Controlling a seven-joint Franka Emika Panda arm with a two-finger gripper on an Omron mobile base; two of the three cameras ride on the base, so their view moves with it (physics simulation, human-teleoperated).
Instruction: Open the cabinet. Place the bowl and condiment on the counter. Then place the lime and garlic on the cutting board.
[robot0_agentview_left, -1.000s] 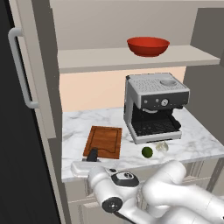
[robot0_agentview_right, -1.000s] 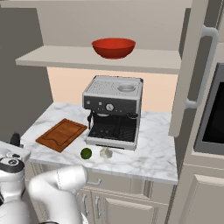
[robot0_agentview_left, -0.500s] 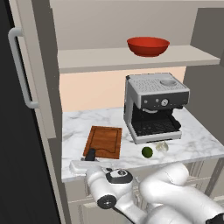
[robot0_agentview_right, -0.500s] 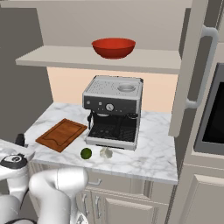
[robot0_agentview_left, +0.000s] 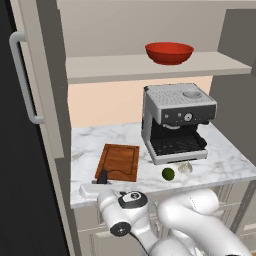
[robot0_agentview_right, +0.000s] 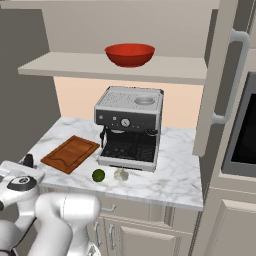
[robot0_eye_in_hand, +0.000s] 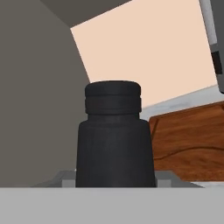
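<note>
Standing condiment (robot0_eye_in_hand: 113, 140) between hand (robot0_eye_in_hand: 114, 180) fingers

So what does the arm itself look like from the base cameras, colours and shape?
The arm is glossy white, built of thick rounded tubular links with bulging elbows. The wrist joint has a dark round cap with a small white mark. A flat white bar leads to the end effector, with small light grey fingers. No cables show.

Even, flat rendered light, no shadow under the shelf (robot0_agentview_left: 150, 67), no blur.
</note>
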